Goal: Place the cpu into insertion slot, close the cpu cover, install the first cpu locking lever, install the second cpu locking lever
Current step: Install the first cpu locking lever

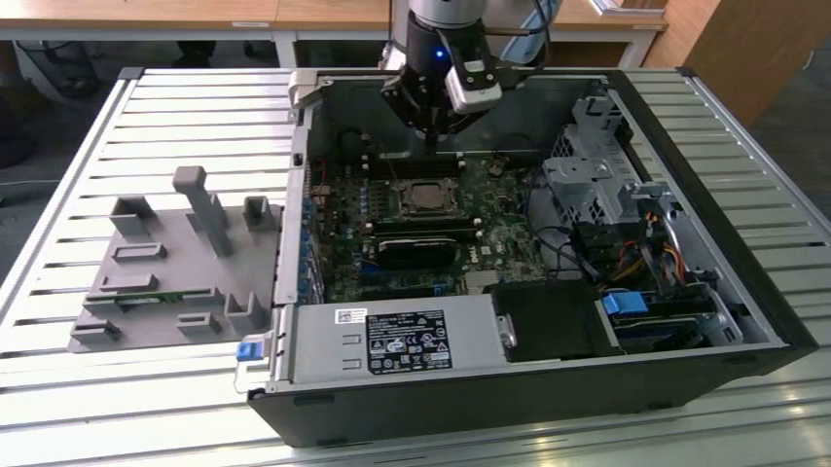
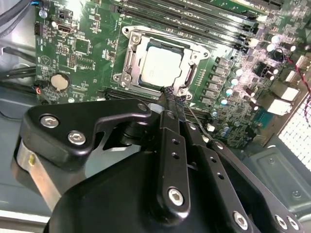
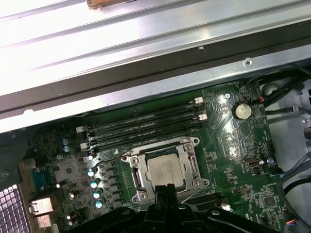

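Matt silvery metal cpu

The whole open computer case on the slatted bench is taken in by the exterior view, from high up and at a slant, well back from the arm. In both wrist views the motherboard is looked down on from close by, past the pincer. The pincer's black body is seen large in the foreground of the second wrist view. The cpu is shared by all three views and is approached from opposite sides by the two wrist views.
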`<action>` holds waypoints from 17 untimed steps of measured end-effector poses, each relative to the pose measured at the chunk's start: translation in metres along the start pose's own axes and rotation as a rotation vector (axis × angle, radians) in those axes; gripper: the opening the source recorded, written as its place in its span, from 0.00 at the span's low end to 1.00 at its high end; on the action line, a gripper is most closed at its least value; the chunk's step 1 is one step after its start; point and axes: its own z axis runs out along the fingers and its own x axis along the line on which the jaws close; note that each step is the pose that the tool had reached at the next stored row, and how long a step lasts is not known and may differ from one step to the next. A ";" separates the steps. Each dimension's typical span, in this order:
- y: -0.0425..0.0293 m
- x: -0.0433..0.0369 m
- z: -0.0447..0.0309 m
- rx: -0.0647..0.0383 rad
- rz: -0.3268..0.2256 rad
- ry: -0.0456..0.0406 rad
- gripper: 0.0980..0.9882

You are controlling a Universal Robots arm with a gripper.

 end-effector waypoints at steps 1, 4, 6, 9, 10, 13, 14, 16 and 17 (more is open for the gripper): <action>0.0000 0.0000 0.0000 0.000 -0.008 0.0001 0.02; 0.0000 0.0000 0.0001 0.000 -0.043 0.0000 0.02; 0.0000 0.0000 0.0001 0.000 -0.078 0.0000 0.02; 0.0000 0.0000 0.0002 0.001 -0.134 0.0000 0.02; 0.0000 0.0000 0.0002 0.001 -0.152 0.0001 0.02; 0.0000 0.0000 0.0005 -0.005 -0.193 0.0006 0.02; 0.0000 0.0000 0.0006 -0.014 -0.200 0.0020 0.02; 0.0000 0.0000 0.0007 -0.036 -0.211 0.0055 0.02; 0.0000 0.0001 0.0009 -0.049 -0.214 0.0076 0.02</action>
